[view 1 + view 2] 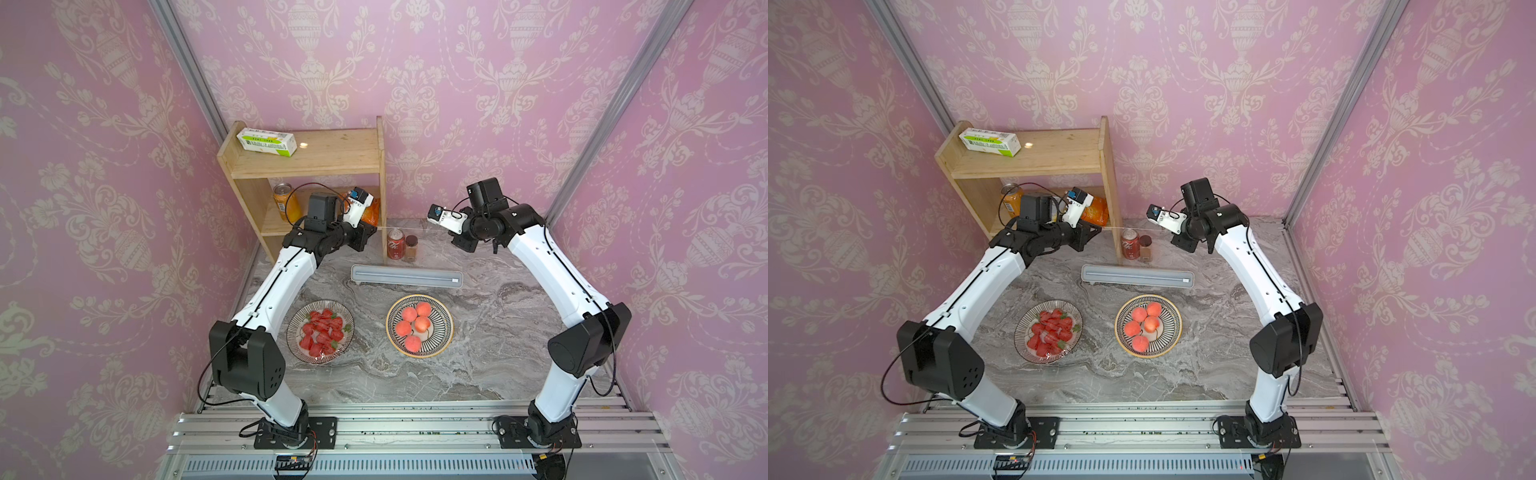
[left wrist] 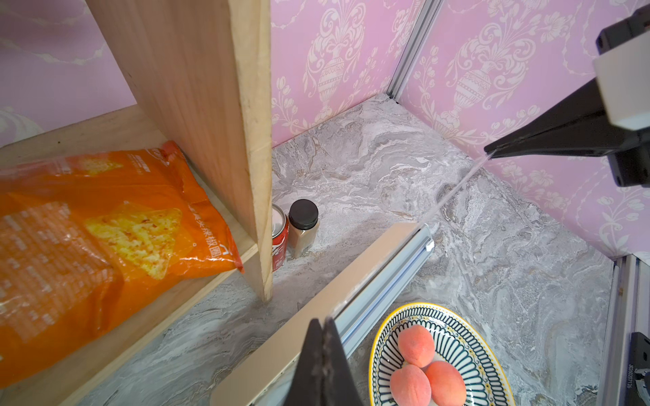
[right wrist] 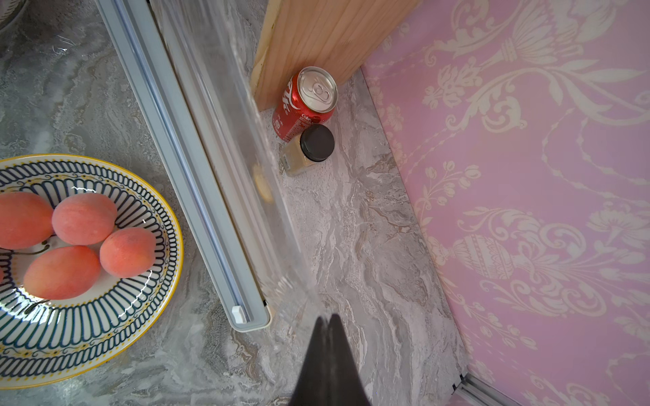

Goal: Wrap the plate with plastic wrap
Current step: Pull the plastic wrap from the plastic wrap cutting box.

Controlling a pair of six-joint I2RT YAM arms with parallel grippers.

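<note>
Left gripper and right gripper each pinch the plastic wrap, jaws fully closed. The sheet spans crosswise between them. Peach plate lies below, toward the bases.

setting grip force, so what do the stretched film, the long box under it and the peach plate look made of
stretched film: thin clear plastic, glossy; the counter shows through it with faint glare.
long box: cream side looks like matte cardboard, grey top like moulded plastic, likely.
peach plate: probably glazed ceramic, with sharp highlights on its painted rim.
</note>
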